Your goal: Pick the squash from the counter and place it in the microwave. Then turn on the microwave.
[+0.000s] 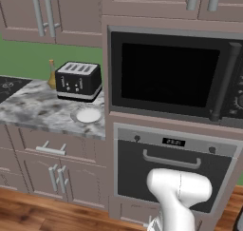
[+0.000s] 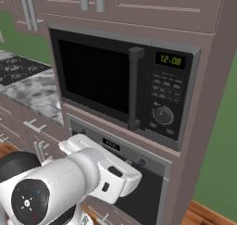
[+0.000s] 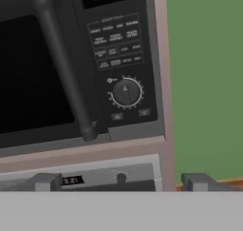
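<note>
Hand point(image 3: 123, 182) spread wide, holding nothing, facing the shut microwave point(image 3: 71, 68); its knob point(image 3: 126, 91) sits at 12 o'clock from the fingertips.

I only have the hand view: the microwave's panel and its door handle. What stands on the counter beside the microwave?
Observer: A black toaster stands on the counter, left of the microwave.
Operator: Anything in front of it?
Observer: A small white plate, near the counter's front edge.
Operator: And behind the toaster?
Observer: An amber bottle, against the green wall.
</note>
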Available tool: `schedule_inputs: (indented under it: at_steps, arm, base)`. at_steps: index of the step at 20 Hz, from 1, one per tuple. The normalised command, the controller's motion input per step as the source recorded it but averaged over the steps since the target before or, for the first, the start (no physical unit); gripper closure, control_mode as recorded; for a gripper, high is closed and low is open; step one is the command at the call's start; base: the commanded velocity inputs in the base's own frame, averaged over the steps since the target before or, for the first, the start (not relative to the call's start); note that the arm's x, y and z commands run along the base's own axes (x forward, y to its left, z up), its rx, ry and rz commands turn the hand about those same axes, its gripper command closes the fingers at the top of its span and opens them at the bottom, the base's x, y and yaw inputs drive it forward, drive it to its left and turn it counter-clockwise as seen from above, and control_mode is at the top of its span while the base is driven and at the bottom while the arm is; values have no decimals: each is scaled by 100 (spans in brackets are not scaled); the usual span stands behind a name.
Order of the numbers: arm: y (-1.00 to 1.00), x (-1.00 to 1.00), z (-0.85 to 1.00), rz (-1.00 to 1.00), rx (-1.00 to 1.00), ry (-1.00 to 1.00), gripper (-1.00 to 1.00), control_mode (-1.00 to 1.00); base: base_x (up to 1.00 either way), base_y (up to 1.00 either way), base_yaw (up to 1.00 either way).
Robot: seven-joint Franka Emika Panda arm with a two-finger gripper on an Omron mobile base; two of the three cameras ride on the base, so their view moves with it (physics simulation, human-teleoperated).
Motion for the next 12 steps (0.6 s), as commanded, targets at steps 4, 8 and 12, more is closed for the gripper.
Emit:
schedule_inputs:
  at_steps: [4, 8, 12]
  arm:
    - [0, 0, -11, -13, -2, -11, -100, -100]
    - [9, 13, -9, -12, -5, -17, -100, -100]
    - [13, 21, -14, -11, -7, -19, -100, -100]
  base:
    - [0, 0, 0]
    - [0, 0, 0]
    - [0, 0, 0]
